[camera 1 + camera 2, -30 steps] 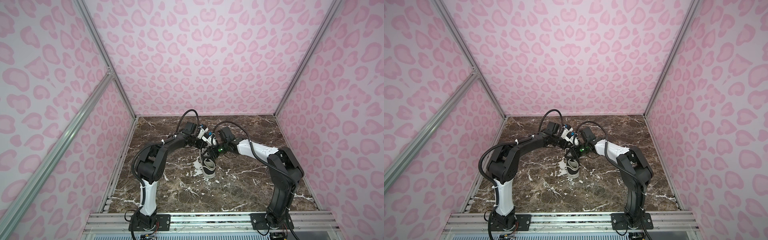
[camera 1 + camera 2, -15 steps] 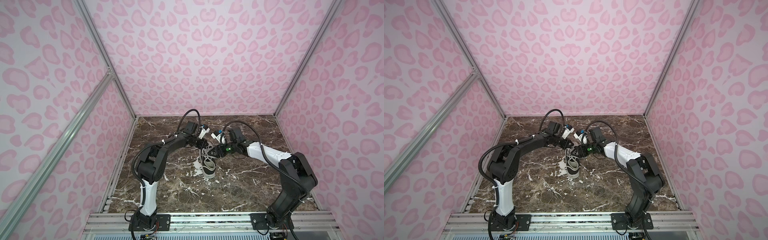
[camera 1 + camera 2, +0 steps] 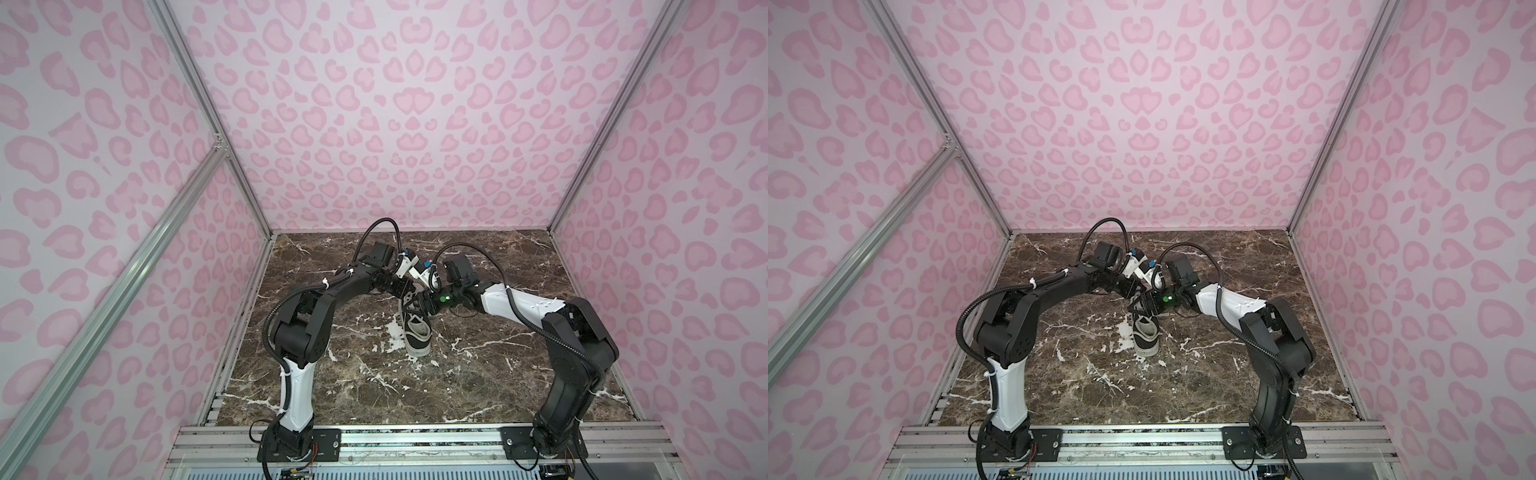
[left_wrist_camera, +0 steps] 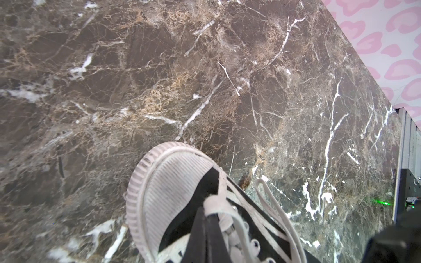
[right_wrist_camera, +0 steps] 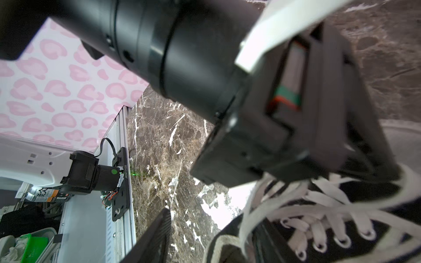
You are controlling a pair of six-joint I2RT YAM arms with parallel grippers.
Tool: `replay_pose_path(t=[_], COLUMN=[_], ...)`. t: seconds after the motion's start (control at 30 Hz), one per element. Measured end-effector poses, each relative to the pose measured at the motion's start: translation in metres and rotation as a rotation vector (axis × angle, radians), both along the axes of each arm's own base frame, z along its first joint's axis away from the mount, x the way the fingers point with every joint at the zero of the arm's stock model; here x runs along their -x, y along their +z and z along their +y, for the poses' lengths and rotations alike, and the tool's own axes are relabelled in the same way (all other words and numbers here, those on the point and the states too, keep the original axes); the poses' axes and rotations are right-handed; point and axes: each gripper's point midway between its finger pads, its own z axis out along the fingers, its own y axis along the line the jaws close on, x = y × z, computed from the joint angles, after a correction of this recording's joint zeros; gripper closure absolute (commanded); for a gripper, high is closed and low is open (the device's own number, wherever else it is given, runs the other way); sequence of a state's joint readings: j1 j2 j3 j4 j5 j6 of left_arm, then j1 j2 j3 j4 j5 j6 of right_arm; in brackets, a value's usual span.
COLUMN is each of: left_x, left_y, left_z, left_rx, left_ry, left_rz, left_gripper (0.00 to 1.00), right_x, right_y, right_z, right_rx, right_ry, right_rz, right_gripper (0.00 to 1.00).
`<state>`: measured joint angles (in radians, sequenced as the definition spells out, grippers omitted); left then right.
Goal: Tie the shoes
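One shoe (image 3: 417, 332) below | left tool (image 4: 205, 210) clamped on lace (image 4: 215, 201) | right tool (image 3: 420, 306) parted beside

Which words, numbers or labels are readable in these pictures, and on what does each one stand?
No text reads with certainty.
Base plate: a line of white characters, too small to read.
Box: dark print on white and orange, too blurred to read.
Shoe: no print shows.
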<state>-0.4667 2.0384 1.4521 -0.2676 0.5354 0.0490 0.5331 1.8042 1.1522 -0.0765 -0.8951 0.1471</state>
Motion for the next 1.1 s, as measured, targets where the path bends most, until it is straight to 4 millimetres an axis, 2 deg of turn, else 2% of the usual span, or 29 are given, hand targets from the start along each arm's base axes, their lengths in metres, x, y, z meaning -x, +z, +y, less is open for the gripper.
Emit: replay_pose_path(t=[0.3,0.4,0.63,0.73,0.9,1.1], left_x=[-0.002,-0.002,-0.003,-0.001,0.012,0.028], left_y=[0.004,0.006,0.012,0.011,0.006,0.000], left_z=[-0.003,-0.004,-0.020,-0.032,-0.050,-0.072], left_rx=[0.015,0.020,0.028,0.024,0.009,0.000], left_ry=[-0.008,-0.012,-0.046,-0.075,-0.126,-0.180], left_rz=[0.003,0.002,-0.002,-0.004,0.008,0.019], left_gripper=[0.95,0.95,0.95,0.95,0.95,0.95], right_x=[0.029,0.030,0.017,0.010,0.000,-0.007], right_y=[0.007,0.008,0.025,0.030,0.025,0.023], right_z=[0.021,0.019,-0.031,-0.063,-0.115,-0.146], right_rx=[0.014,0.031,0.043,0.034,0.026,0.025], right_ry=[0.112,0.117,-0.038,-0.136,-0.292,-0.378], right_rz=[-0.001,-0.010,-0.052,-0.062,-0.033,-0.027], right_gripper=[0.44,0.44,0.43,0.43,0.44,0.44])
